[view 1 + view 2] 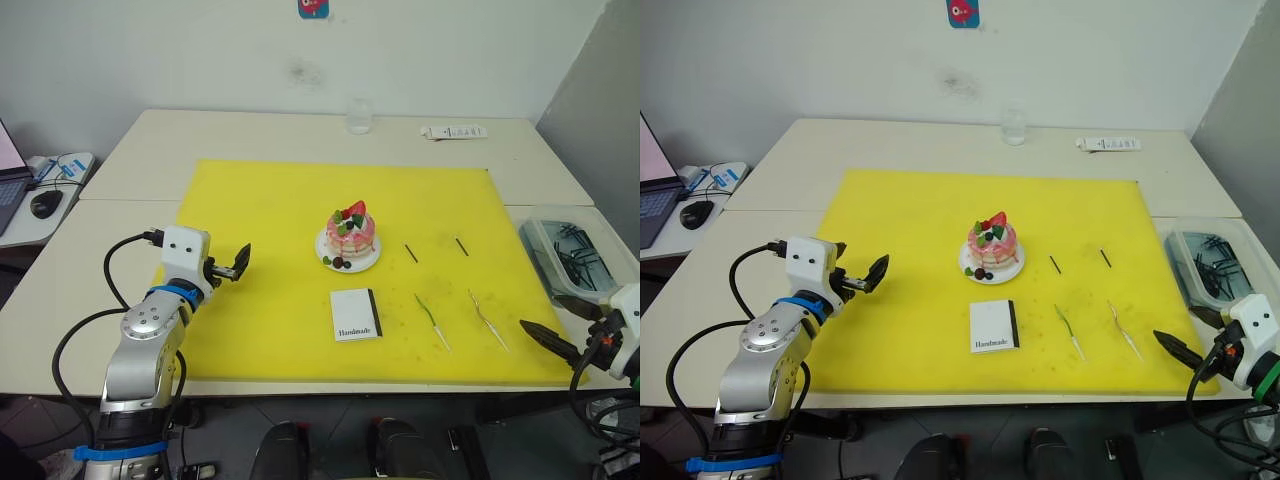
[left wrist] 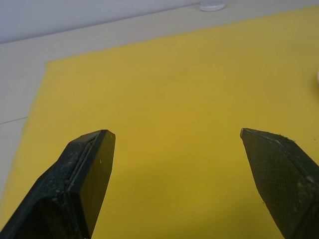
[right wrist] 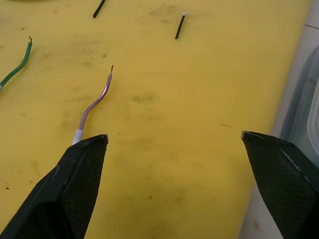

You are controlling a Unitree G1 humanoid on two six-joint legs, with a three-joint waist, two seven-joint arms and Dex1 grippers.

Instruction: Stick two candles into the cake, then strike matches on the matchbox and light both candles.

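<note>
A small round pink-and-white cake [image 1: 348, 236] topped with a strawberry sits on its white plate at the middle of a yellow mat [image 1: 270, 210] on the pale bench [image 1: 250, 135]. A flat white matchbox [image 1: 355, 315] lies just in front of it. Two thin curved candles [image 1: 432, 320] and two short dark matches [image 1: 411, 252] lie to the right. The left gripper [image 1: 232, 266] and right gripper [image 3: 174, 137] hover over the mat, jaws released and empty.
</note>
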